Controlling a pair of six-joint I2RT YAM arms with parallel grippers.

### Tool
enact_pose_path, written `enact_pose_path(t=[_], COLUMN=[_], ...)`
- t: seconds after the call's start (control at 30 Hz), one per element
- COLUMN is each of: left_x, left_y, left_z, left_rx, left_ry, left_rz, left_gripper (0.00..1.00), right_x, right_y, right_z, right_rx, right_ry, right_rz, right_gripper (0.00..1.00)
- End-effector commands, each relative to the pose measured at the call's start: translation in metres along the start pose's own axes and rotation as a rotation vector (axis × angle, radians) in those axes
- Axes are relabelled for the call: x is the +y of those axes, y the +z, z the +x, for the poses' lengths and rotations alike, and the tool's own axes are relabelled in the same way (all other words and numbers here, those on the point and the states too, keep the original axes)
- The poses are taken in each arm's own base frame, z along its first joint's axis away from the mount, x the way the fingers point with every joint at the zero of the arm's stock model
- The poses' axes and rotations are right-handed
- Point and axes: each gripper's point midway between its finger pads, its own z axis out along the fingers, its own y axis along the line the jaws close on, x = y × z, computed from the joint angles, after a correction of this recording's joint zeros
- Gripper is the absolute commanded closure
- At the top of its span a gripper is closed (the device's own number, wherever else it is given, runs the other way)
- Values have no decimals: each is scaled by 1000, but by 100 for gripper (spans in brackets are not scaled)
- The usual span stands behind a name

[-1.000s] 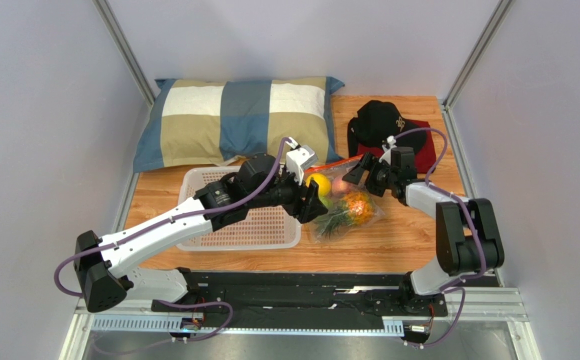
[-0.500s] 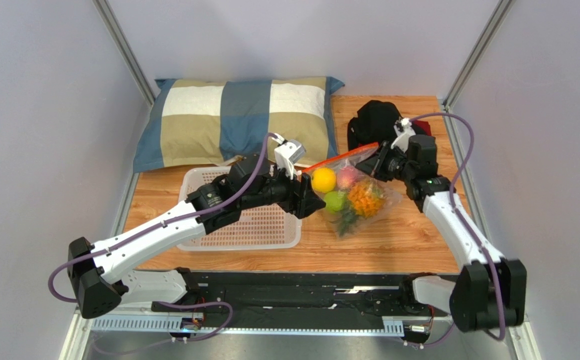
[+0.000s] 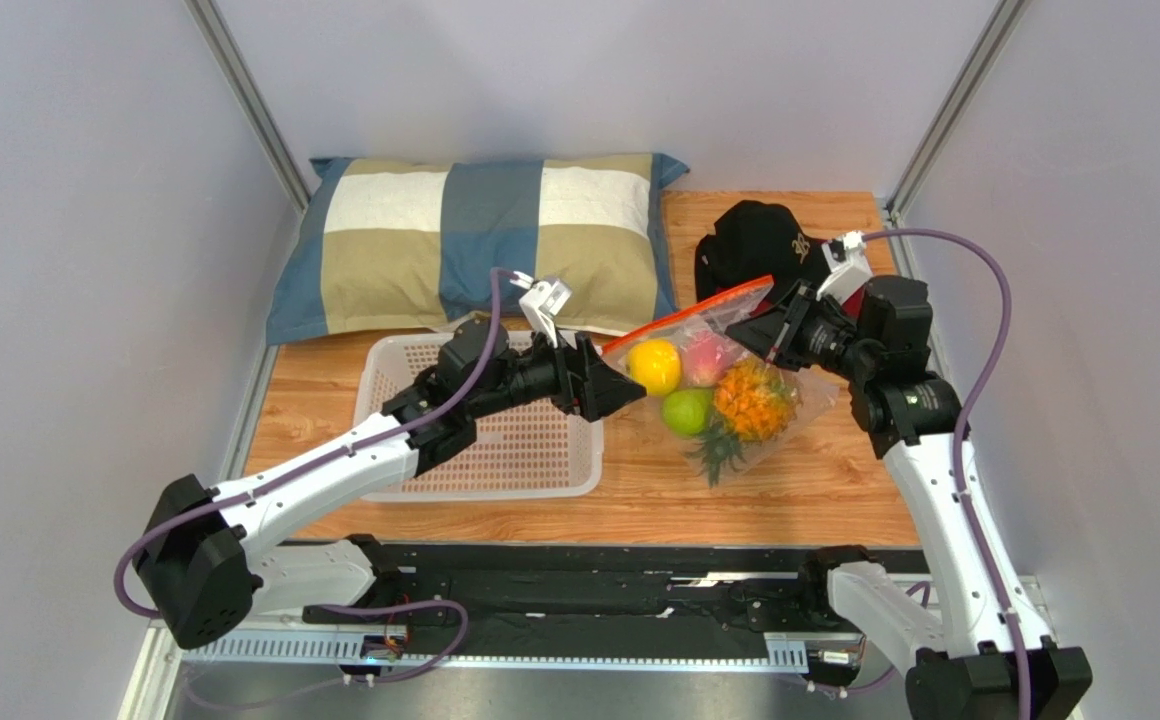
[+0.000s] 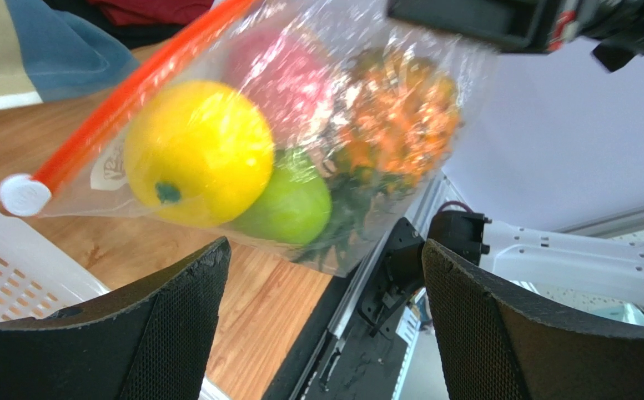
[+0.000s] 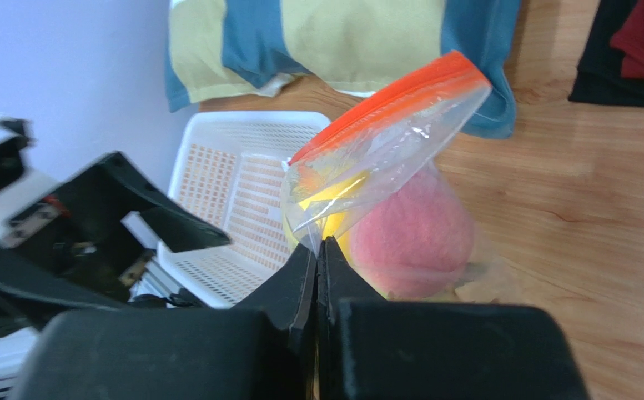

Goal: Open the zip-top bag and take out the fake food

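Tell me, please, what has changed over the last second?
The right hand, shut on the clear zip-top plastic bag of fake fruit, rose and swung right, lifting the bag up and rightward. The left hand drew back a little; it is open and holds nothing. The checked pillow, white perforated basket and black cap stayed put.

A wooden tabletop (image 3: 797, 503) sits between plain pale grey walls (image 3: 75, 225), with slanted metal posts (image 3: 250, 98) at the far corners. A blue, cream and tan checked pillow (image 3: 466, 240) lies far left, a black cap (image 3: 752, 237) far right. The light is soft and even.
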Motion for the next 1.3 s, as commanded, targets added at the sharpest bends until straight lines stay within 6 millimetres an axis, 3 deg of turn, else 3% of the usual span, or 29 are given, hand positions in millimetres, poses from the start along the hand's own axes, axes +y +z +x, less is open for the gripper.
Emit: enact_pose_path(t=[0.0,0.07,0.1,0.2,0.33,0.7,1.27], left_x=[-19,-15,-25,-28,-31,-46,-53], left_y=[-6,-12,-21,-32,-35,-34,-3], left_z=[-17,-12,-22,-30,-33,-53,-52], left_rx=[-104,-126,-179,-241,-291,-400,-400], left_ry=[22,22,48,62,70,33,35], left_rz=[123,128,163,162,200,343,515], left_gripper=[12,13,13,13,13,1,1], right_x=[55,64,70,83,101,123,140], right_y=[-35,-44,-49,-60,-76,-92,-102], right_z=[-31,-33,-37,-39,-48,-54,-51], right_rx=[-97,-108,-120,-133,-182,-209,-203], right_ry=[-29,-26,-31,-18,7,96,161], right_rz=[-111,-125,-135,-164,-192,-257,-339], right_gripper=[100,100,100,100,100,100,100])
